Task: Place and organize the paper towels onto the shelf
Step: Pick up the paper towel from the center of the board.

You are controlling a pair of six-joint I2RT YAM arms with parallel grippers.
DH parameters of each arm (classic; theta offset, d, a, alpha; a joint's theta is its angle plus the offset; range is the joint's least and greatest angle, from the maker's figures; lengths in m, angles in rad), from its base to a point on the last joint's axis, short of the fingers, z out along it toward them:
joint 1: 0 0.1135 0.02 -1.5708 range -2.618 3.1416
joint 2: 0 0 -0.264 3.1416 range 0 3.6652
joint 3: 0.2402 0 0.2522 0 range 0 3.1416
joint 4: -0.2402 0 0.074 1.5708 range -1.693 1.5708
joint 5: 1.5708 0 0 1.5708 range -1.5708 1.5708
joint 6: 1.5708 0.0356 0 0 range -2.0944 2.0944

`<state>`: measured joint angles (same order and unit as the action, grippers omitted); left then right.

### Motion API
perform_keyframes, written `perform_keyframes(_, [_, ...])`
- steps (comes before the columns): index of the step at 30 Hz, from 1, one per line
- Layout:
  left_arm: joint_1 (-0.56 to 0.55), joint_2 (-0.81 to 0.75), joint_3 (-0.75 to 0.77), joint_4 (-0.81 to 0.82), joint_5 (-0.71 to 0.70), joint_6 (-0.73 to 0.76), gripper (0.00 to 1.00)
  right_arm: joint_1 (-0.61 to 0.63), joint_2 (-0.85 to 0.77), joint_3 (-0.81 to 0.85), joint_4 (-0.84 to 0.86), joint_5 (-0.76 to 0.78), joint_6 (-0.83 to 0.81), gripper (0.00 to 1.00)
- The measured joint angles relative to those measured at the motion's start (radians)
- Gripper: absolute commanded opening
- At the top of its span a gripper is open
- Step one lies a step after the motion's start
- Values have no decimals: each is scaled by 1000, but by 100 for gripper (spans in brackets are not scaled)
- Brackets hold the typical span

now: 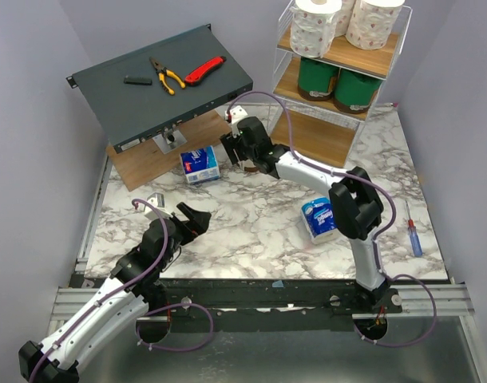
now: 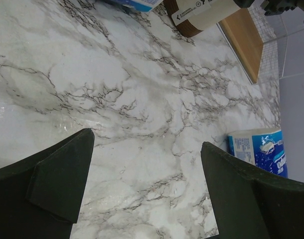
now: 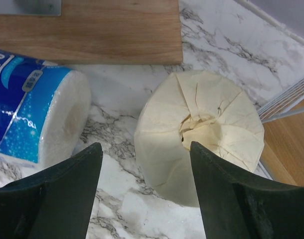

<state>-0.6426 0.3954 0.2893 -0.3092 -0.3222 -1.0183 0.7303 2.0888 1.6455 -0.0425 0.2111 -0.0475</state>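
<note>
Shelf [image 1: 315, 136] stands on the table [image 1: 251, 231], the cream roll [image 3: 202, 134] near its foot. The right fingers [image 3: 241, 199], open, sit off-centre over it, so descending may crush its top or shove it against the blue pack [image 3: 37, 114]. Left fingers [image 2: 52, 184] gape empty.

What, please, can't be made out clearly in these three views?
- Top view: the cream roll is almost hidden beneath the right gripper.
- Top view: the printed rolls on the shelf are cut by the upper edge.
- Left wrist view: the lower blue pack is partly hidden behind one jaw.
</note>
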Motion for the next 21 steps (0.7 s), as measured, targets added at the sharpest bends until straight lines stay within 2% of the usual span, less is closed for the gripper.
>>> perform_keyframes(16, [0, 15, -10, 24, 3, -3, 92, 2, 105, 121, -64, 61, -66, 62])
perform_keyframes(21, [0, 25, -10, 34, 4, -3, 92, 2, 119, 138, -80, 68, -74, 65])
